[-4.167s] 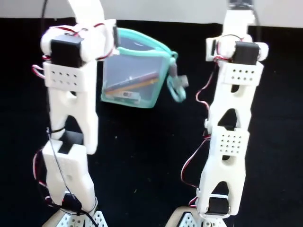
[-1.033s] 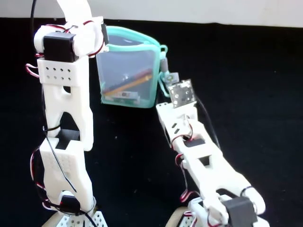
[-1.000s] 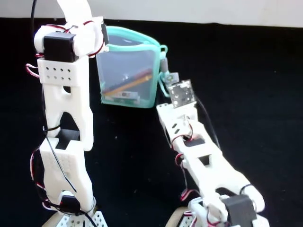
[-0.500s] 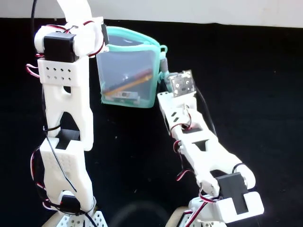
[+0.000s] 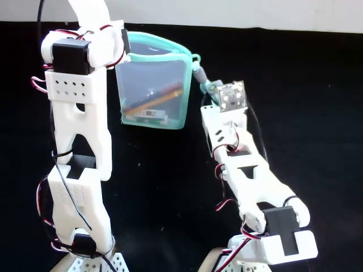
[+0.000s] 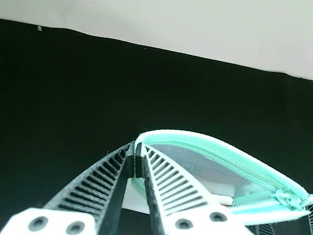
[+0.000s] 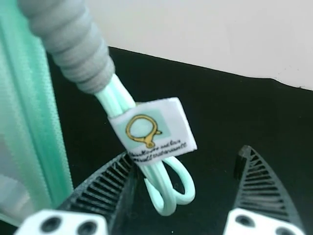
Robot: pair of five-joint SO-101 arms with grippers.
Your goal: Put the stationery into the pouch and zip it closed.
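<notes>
Black fingers point(image 7: 107, 188) of the right gripper point(image 7: 187, 156) stand wide around the mint zip cord point(image 7: 166, 188) at the 2 o'clock corner of the pouch point(image 5: 153, 85), probably poised to pull it shut. The left gripper point(image 6: 134, 152) pinches the rim at 10 o'clock, anchoring the pouch aloft; pencils point(image 5: 156, 101) lie inside.

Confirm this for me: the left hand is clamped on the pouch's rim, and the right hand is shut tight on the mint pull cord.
One detail is wrong. The right hand is open, not shut: the right wrist view shows its fingers standing apart, with the mint pull cord hanging between them. The left hand is clamped on the pouch's rim, as you say.
</notes>
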